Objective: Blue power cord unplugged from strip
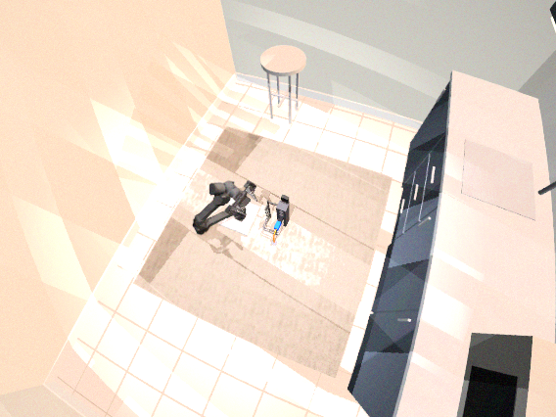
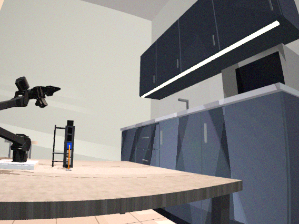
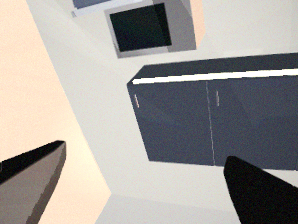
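claw [image 2: 50, 89] is held wide open and empty, high above the power strip [image 2: 69, 143]; blue plug [image 2: 69, 146] is best approached squarely, then pulled straight out.

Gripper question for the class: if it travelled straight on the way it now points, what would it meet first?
Nothing nearby. The gripper, fingers open and empty, points level above the power strip; the wrist view shows the dark wall cabinets ahead. Those would probably come first, though depth is unclear.
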Controlling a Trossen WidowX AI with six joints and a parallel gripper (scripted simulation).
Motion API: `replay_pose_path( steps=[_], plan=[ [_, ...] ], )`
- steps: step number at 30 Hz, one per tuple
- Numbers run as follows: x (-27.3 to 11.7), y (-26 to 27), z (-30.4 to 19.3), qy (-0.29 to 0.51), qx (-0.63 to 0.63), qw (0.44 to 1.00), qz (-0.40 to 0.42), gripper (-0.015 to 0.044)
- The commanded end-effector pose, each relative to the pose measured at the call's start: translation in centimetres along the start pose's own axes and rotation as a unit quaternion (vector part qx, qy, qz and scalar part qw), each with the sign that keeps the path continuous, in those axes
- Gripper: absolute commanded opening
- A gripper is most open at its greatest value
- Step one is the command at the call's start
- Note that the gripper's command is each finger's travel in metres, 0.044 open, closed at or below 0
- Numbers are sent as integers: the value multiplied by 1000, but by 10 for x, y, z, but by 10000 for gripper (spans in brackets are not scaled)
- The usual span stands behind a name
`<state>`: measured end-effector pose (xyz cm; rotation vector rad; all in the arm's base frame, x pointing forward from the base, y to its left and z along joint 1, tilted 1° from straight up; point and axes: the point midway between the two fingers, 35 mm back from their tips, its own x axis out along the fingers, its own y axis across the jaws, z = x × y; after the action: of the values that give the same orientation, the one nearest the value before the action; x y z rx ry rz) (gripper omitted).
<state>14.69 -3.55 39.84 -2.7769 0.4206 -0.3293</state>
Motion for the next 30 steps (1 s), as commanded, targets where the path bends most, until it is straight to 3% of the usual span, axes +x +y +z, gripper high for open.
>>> replay_pose_path(
  steps=[1,5,9,14,19,23,30],
  plan=[
    [0,-1,0,1,-5,1000,0,374],
    [7,-22,-2,15,-131,991,-10,269],
    [27,-59,12,10,-365,930,-32,164],
    [64,-82,52,-54,-600,796,-66,160],
    [103,-73,105,-159,-750,630,-125,160],
    [120,-41,134,-236,-803,526,-154,160],
    [119,-10,194,-350,-798,395,-290,160]
  ],
)
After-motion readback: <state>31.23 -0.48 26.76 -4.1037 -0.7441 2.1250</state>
